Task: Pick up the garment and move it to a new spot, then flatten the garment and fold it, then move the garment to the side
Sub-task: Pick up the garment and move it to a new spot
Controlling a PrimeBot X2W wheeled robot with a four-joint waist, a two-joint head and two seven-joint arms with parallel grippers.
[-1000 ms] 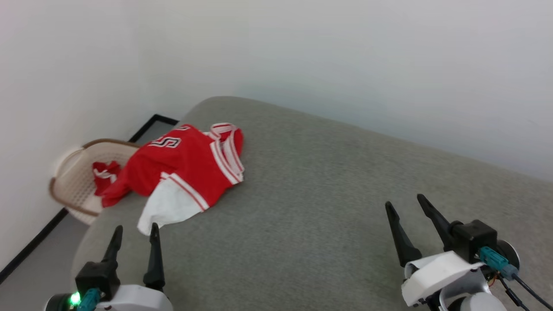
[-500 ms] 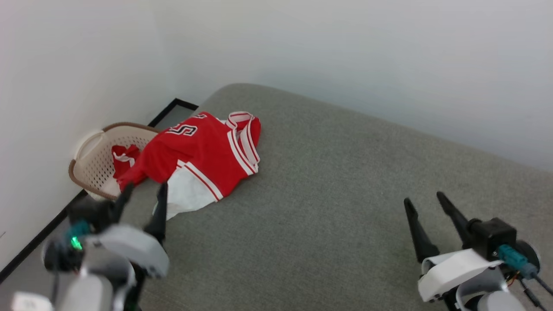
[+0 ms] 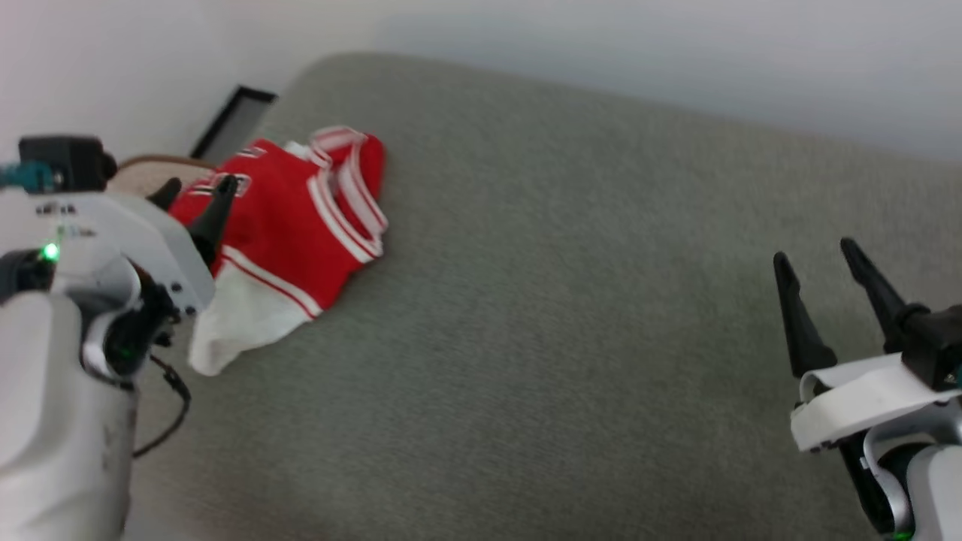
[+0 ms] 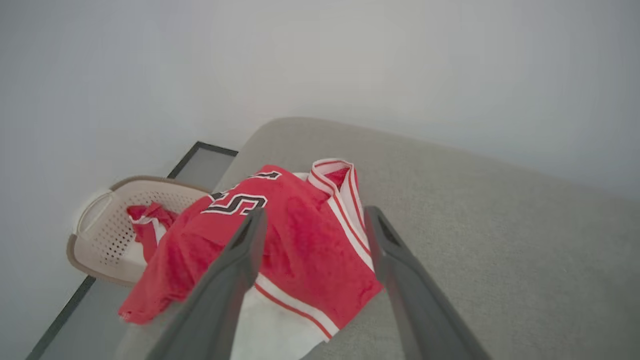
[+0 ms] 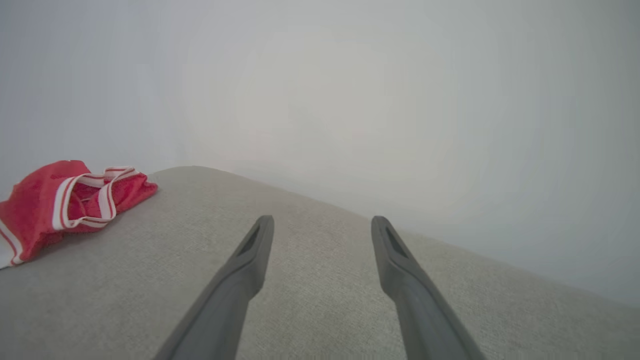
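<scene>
With my left gripper (image 4: 315,212) spread wide, empty and aimed at the crumpled, limp red basketball jersey (image 3: 293,218), which drapes off the rounded corner of the grey fabric cushion (image 3: 564,300) toward a perforated plastic basket (image 4: 100,220), I judge a shallow pinch could drag it overboard; my right gripper (image 3: 815,252) is likewise parted and empty.

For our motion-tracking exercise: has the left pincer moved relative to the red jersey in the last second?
Yes. The left pincer has advanced toward the garment: its tips were short of the white panel, now overlap the red cloth near the lettering.
</scene>
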